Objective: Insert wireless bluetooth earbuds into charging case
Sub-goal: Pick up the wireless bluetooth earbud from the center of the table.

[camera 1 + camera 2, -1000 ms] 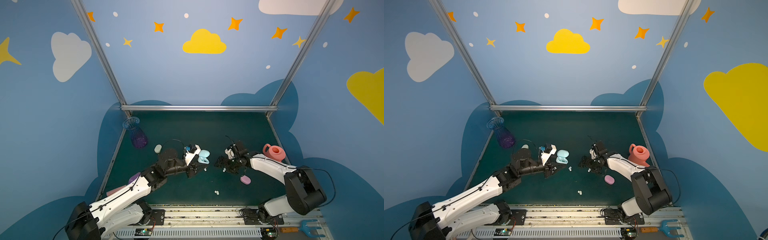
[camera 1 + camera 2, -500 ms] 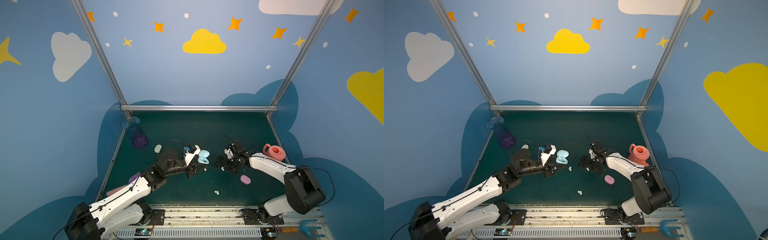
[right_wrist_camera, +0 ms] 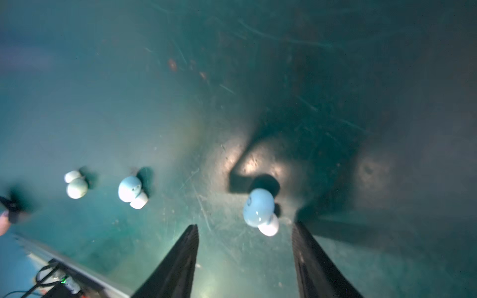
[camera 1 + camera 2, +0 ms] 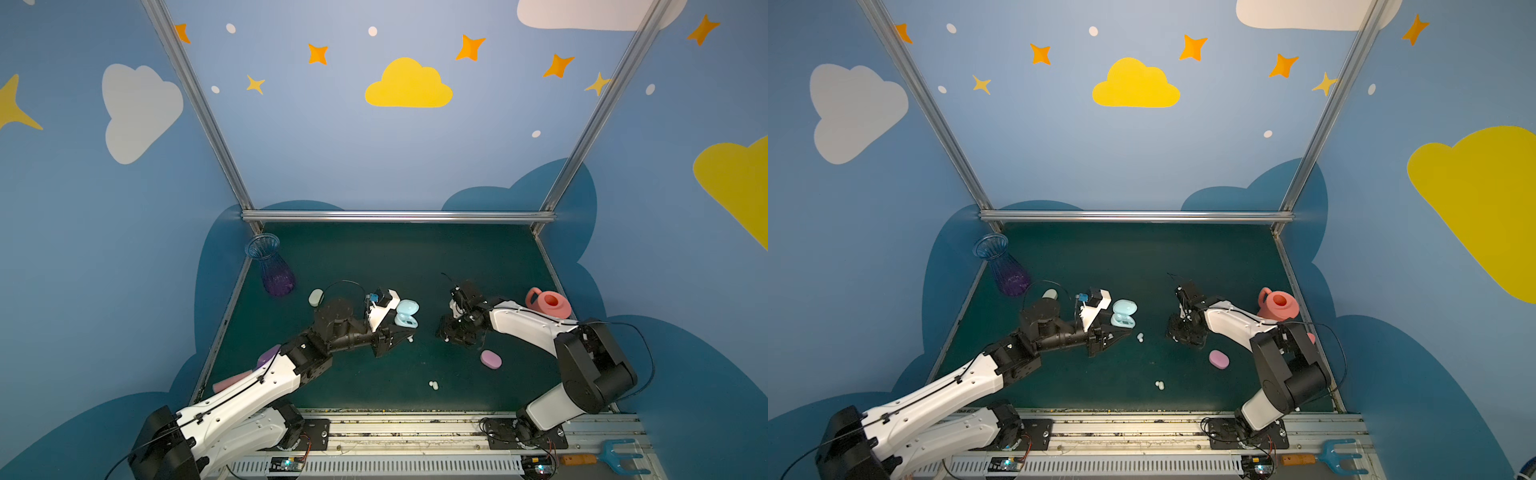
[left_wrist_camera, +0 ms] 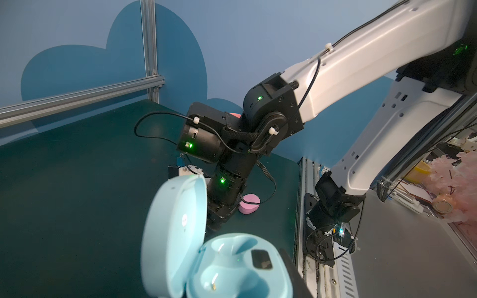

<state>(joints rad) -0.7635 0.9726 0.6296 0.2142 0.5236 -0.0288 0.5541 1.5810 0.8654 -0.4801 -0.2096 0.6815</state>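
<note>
A light blue charging case (image 5: 232,265) stands with its lid up and both wells empty. My left gripper (image 4: 399,334) is shut on its base; only one dark finger (image 5: 293,271) shows against the rim. In both top views the case (image 4: 1123,316) sits at mid-table. My right gripper (image 3: 245,225) points down at the mat, open, with a pale blue-and-white earbud (image 3: 259,211) lying just past its tips, nearer one finger (image 3: 299,237). Two more earbuds (image 3: 131,192) (image 3: 76,184) lie farther off. Other earbuds lie by the left gripper (image 4: 1140,337) and near the front (image 4: 434,385).
A pink oval case (image 4: 490,359) lies just in front of the right gripper. A pale green case (image 4: 316,297) and a purple glass vase (image 4: 274,272) stand at the back left. A coral watering can (image 4: 548,303) is behind the right arm. A metal rail (image 4: 415,432) borders the front.
The right gripper's jaws have narrowed from wide open and it has shifted slightly over the earbud. The left arm and the case have not moved.
</note>
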